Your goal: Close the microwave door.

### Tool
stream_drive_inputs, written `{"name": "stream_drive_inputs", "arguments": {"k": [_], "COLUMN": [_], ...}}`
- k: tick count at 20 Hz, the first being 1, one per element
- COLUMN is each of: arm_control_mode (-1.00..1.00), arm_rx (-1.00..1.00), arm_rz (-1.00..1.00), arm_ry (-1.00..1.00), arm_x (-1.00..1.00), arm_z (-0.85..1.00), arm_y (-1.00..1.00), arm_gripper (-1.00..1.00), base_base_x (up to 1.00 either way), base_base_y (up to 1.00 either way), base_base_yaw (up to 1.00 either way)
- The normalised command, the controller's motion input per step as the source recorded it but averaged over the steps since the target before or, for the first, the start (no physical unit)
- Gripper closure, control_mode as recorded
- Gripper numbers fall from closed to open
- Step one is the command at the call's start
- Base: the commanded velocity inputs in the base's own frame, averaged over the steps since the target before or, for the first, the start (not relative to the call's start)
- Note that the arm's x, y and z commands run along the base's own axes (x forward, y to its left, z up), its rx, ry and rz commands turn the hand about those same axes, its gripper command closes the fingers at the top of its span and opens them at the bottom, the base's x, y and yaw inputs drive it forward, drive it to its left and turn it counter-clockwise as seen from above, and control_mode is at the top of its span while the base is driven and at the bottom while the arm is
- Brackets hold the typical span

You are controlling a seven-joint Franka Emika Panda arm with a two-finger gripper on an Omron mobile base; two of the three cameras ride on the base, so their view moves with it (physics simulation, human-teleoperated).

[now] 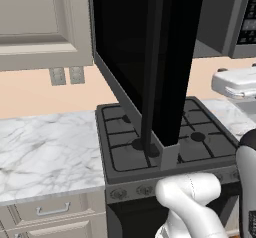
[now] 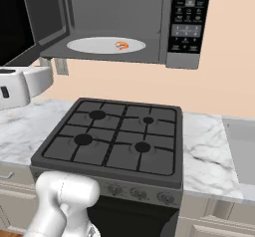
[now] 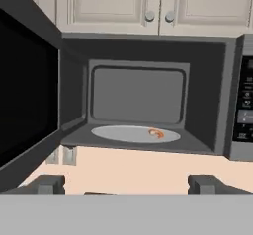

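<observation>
Gripper (image 3: 126, 184): the 2 fingertips (image 3: 47, 183) are standing wide apart at the bottom of the hand view, with nothing between them; jaws fully spread, holding nothing. The hand is facing straight into the open microwave (image 3: 148, 96), apart from it and touching nothing.

The microwave door (image 3: 27, 100) is hanging wide open on the left side of the cavity, its glossy black panel swinging out toward the camera. In the left base view the door (image 1: 145, 57) is projecting forward over the stove (image 1: 165, 142), seen nearly edge-on, with its long black bar handle (image 1: 152, 67) running down the near face.

Inside the cavity a white turntable plate (image 3: 133, 134) is lying flat, carrying 1 small orange item (image 3: 156, 133), too small to identify. The keypad strip (image 3: 245, 105) is sitting at the cavity's right. From the right base view the microwave (image 2: 124, 22) is hanging above the 4-burner stove (image 2: 114, 141).

Beige cabinet doors (image 3: 113, 4) are sitting directly above the microwave. Marble counter (image 1: 45, 147) is flanking the stove.
</observation>
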Motion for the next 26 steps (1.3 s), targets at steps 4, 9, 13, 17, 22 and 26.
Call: {"name": "stream_drive_inputs", "arguments": {"k": [4, 9, 13, 17, 22, 26], "arm_control_mode": [-1.0, -1.0, -1.0, -1.0, -1.0, -1.0], "arm_rx": [-0.06, -0.17, -0.1, -0.13, -0.12, -0.05], "arm_rz": [-0.13, -0.08, -0.1, -0.13, -0.16, -0.3], "arm_ry": [-0.31, -0.08, -0.01, -0.04, -0.06, -0.05], "arm_x": [-1.0, -1.0, -1.0, -0.98, -0.8, -0.41], "arm_z": [0.32, 0.01, -0.11, -0.18, -0.43, -0.41], "arm_y": [0.19, 0.39, 0.19, 0.75, 1.0, 1.0], "arm_gripper": [-1.0, -1.0, -1.0, -1.0, -1.0, -1.0], "base_base_x": [0.0, 0.0, 0.0, 0.0, 0.0, 0.0], "base_base_y": [0.0, 0.0, 0.0, 0.0, 0.0, 0.0], "base_base_yaw": [0.0, 0.0, 0.0, 0.0, 0.0, 0.0]}}
